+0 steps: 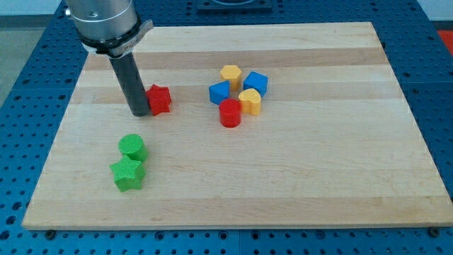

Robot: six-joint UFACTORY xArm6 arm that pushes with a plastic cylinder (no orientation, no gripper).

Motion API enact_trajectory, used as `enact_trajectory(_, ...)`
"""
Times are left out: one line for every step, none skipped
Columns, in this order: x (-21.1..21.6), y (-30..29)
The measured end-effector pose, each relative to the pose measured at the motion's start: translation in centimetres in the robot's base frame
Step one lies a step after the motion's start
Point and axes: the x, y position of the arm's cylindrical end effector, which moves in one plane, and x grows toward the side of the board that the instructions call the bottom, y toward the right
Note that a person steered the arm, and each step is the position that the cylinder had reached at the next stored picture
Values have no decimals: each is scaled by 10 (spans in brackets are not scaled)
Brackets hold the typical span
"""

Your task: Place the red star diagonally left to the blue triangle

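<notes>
Pincer lacking on this rig, so no spread or pinched state to tell. Ended instead in a dark rod [129,78], with my tip [139,113] down on the desk [318,177], pressed against or just beside the red star [160,99] on its view-left side.

Found the red star well apart from the blue triangle [219,92], off to the view's left and roughly level with it. Judged not yet diagonal, so task unfinished.

Noted a tight cluster round the triangle: blue cube [256,83], yellow hexagon [230,74], yellow block [250,101] (shape unclear), red cylinder [230,112]. Noted green cylinder [132,147] and green star [127,174] lower left, clear of the path.

Risks, as judged:
- Off-centre contact on a star point: likely spun or slipped sideways off my tip.
- Straight push rightward too long: likely rammed into the triangle, shifted the reference, scattered the cluster.
- Stopped level with it: beside, not diagonal.
</notes>
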Motion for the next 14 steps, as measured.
enact_trajectory(-5, 0)
enact_trajectory(-7, 5)
enact_trajectory(-7, 14)
enact_trajectory(-13, 17)
enact_trajectory(-25, 18)
enact_trajectory(-27, 23)
enact_trajectory(-27, 32)
enact_trajectory(-27, 40)
enact_trajectory(-29, 46)
enact_trajectory(-36, 52)
enact_trajectory(-43, 58)
enact_trajectory(-48, 58)
enact_trajectory(-50, 58)
enact_trajectory(-51, 62)
